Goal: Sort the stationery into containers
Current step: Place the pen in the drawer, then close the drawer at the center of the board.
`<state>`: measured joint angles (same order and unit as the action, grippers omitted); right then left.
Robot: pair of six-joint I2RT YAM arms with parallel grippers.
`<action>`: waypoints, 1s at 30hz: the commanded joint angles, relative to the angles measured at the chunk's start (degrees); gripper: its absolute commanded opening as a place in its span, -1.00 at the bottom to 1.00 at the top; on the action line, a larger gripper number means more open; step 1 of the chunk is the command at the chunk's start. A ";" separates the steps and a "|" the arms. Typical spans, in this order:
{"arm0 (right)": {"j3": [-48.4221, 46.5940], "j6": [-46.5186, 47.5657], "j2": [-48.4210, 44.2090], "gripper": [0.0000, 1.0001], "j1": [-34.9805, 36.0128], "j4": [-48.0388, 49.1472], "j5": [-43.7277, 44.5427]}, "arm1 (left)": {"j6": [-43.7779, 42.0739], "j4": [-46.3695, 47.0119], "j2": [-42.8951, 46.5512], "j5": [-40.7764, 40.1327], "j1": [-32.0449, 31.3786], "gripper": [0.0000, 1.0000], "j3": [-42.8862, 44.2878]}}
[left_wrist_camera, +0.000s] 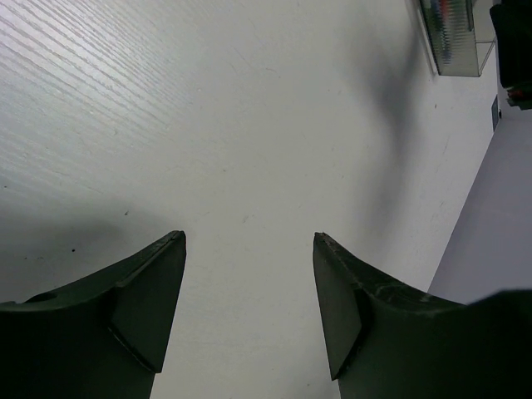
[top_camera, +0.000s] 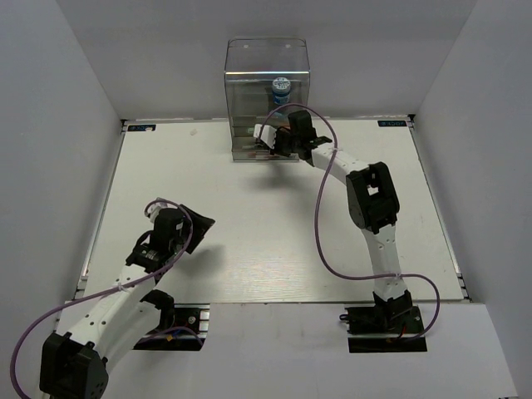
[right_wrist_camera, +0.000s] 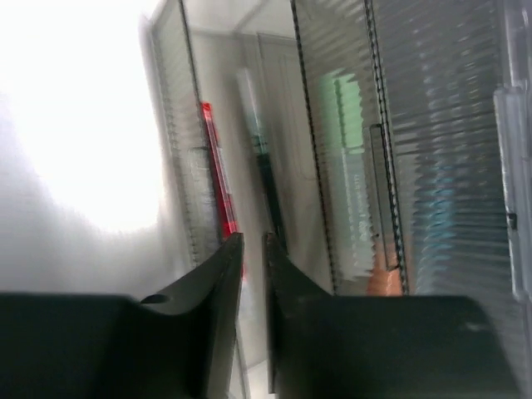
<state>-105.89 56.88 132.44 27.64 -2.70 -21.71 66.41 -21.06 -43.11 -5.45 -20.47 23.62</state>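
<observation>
Starting at the near edge, the left arm [top_camera: 125, 287] is white with black joints. The left jaws are two dark, matte wedges, spread wide above the tabletop [left_wrist_camera: 208, 125], which is white with a fine straight grain like wood. Nothing lies between them. The cabinet [left_wrist_camera: 453, 37] is well apart from them, at the far side.

Further away, a thin purple cable [top_camera: 320, 224] hangs in a loop beside the right arm [top_camera: 370, 199]. The right jaws are almost pressed together. Only a thin bright slit is between them, and I see nothing in it. They are just in front of the cabinet's low part.

The cabinet is tall, box-shaped and made of clear plastic. Its walls are ribbed, so the things inside look wavy. Behind the wall are a red pen [right_wrist_camera: 216, 166], a thin dark pen [right_wrist_camera: 264, 166] with a pale upper end, a green-white pen [right_wrist_camera: 349, 166] and something orange [right_wrist_camera: 384, 281]. The red pen and the dark one end just beyond the tips of the right jaws; if they touch, I cannot tell. The round blue-white jar [top_camera: 281, 86] shows at the cabinet's upper part; whether on it or inside, I cannot tell.
</observation>
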 commanded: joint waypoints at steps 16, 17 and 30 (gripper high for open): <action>-9.52 4.20 2.11 -1.00 -0.30 -19.73 -14.86 | -1.37 0.93 -1.18 1.41 -0.27 0.45 1.26; -9.34 3.94 2.81 -1.00 -0.39 -19.36 -13.98 | -1.37 0.93 -1.18 1.41 -0.27 0.45 1.26; -6.61 -1.15 6.69 -1.00 -0.22 -1.98 2.36 | -1.37 1.99 -5.40 1.41 -0.27 0.45 3.62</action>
<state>-112.62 58.48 138.32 27.29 -13.78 -25.89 65.76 -19.59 -48.03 -4.45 -20.47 24.53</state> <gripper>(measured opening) 0.005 0.724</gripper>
